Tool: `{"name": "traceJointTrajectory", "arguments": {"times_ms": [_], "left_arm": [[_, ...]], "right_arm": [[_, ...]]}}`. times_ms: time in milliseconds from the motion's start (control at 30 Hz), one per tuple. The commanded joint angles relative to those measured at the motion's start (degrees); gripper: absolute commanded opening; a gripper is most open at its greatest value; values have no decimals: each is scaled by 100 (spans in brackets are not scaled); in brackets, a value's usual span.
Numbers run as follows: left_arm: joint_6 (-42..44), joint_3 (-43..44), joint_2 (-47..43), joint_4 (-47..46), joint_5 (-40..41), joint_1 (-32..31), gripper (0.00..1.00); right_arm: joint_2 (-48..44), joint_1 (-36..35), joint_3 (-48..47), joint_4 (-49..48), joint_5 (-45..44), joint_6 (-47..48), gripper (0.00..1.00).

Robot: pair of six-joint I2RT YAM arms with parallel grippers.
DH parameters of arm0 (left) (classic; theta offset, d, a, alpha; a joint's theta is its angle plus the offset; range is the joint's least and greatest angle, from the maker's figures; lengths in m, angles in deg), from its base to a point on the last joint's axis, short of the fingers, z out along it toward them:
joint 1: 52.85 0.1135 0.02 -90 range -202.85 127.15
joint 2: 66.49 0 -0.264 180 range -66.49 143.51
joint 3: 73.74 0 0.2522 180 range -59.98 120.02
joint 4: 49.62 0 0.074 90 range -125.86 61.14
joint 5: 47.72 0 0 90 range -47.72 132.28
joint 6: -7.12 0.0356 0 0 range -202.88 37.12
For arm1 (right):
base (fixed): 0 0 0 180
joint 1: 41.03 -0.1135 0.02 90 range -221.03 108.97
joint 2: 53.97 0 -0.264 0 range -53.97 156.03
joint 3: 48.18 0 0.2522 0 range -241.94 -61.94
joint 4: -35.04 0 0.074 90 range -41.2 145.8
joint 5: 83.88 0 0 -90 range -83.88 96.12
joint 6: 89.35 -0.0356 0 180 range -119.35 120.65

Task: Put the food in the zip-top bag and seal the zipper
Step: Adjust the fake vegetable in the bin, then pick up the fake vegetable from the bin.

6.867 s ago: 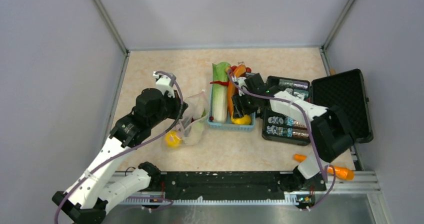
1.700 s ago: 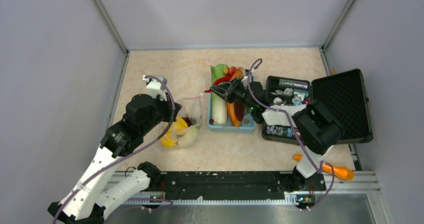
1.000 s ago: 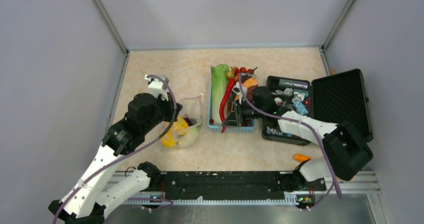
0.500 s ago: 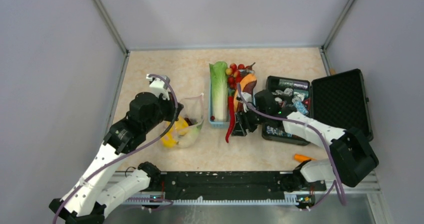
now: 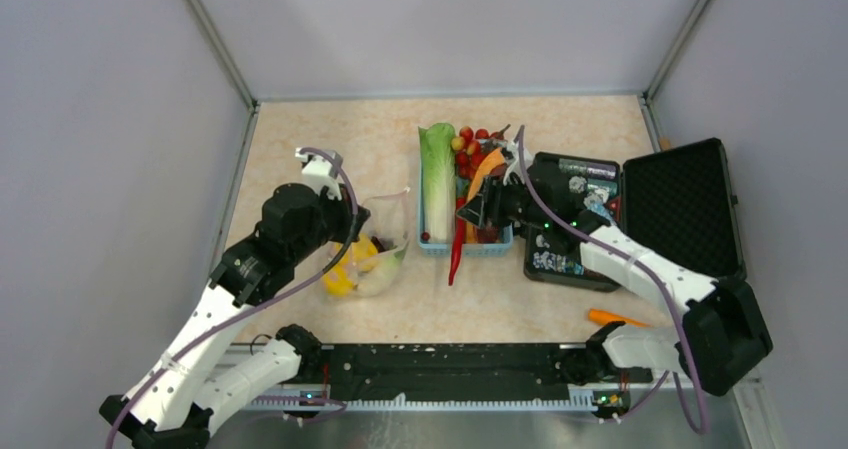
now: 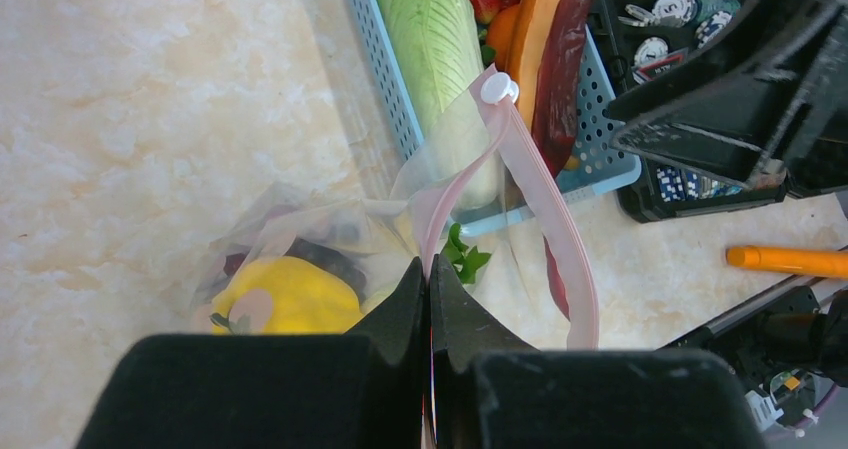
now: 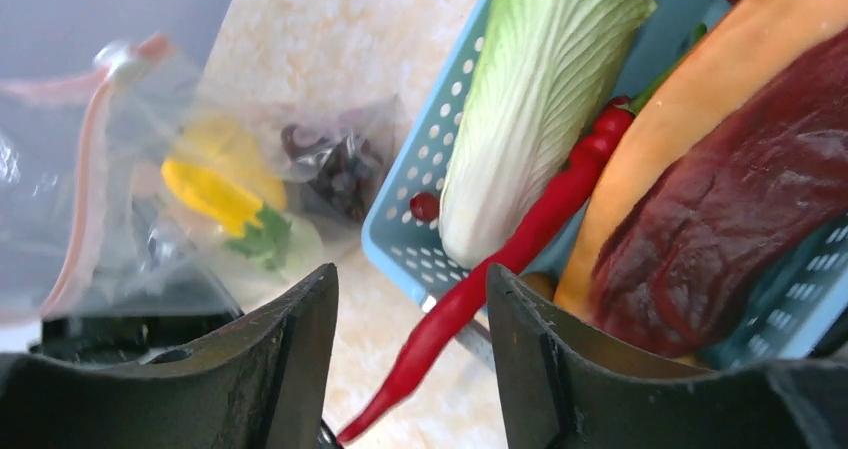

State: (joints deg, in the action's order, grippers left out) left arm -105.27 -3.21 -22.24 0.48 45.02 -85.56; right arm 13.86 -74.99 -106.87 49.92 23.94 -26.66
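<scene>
The clear zip-top bag (image 5: 378,251) lies left of the blue basket (image 5: 481,249). It holds a yellow fruit (image 6: 285,291) and dark grapes (image 7: 335,169). My left gripper (image 5: 351,231) is shut on the bag's mouth edge (image 6: 428,269). The pink zipper (image 6: 545,204) arcs open, with its white slider (image 6: 497,87) at the top. My right gripper (image 5: 478,212) is open and empty above the basket's near end. The red chili (image 5: 457,254) hangs over the basket's front rim and shows between the open jaws in the right wrist view (image 7: 520,244). The green cabbage (image 5: 437,174), long orange piece (image 7: 700,99) and cherry tomatoes (image 5: 475,139) lie in the basket.
An open black hard case (image 5: 685,204) with shiny packets and cans (image 5: 575,184) stands right of the basket. An orange pen (image 5: 620,318) lies near the front right edge. Grey walls close in the table on three sides.
The chili was pulled forward and now hangs over the basket's front rim. My right gripper has drawn back up over the basket, open. The left gripper still holds the bag.
</scene>
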Motion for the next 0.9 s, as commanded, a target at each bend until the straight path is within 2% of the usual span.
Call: {"name": "traceJointTrajectory", "arguments": {"times_ms": [0, 100, 200, 367, 533, 633, 700, 733, 867], "left_arm": [[-33, -35, 53, -269, -119, 5, 0], [-46, -42, -9, -249, -141, 10, 0], [-30, -35, -40, -206, -89, 3, 1], [-43, -86, -17, -241, -106, 9, 0], [-46, -42, 25, -241, -125, 3, 0], [-24, -32, 32, -237, -125, 3, 0], [-20, -19, 32, -224, -129, 9, 0], [-20, -17, 34, -217, -125, 8, 0], [-21, -40, 9, -218, -107, 6, 0]], "right_arm": [[591, -142, -20, -684, -533, -1212, 54], [762, -267, 69, -846, -758, -1325, 55], [906, -289, 6, -555, -1122, -1329, 54], [1445, -349, -34, -835, -811, -1295, 53], [1766, -654, -426, -307, -1341, -1130, 49], [1724, -727, -481, -314, -1487, -1063, 37], [1636, -732, -448, -382, -1475, -998, 7], [1538, -735, -405, -421, -1467, -957, 2], [878, -735, 107, -900, -1286, -872, 1]]}}
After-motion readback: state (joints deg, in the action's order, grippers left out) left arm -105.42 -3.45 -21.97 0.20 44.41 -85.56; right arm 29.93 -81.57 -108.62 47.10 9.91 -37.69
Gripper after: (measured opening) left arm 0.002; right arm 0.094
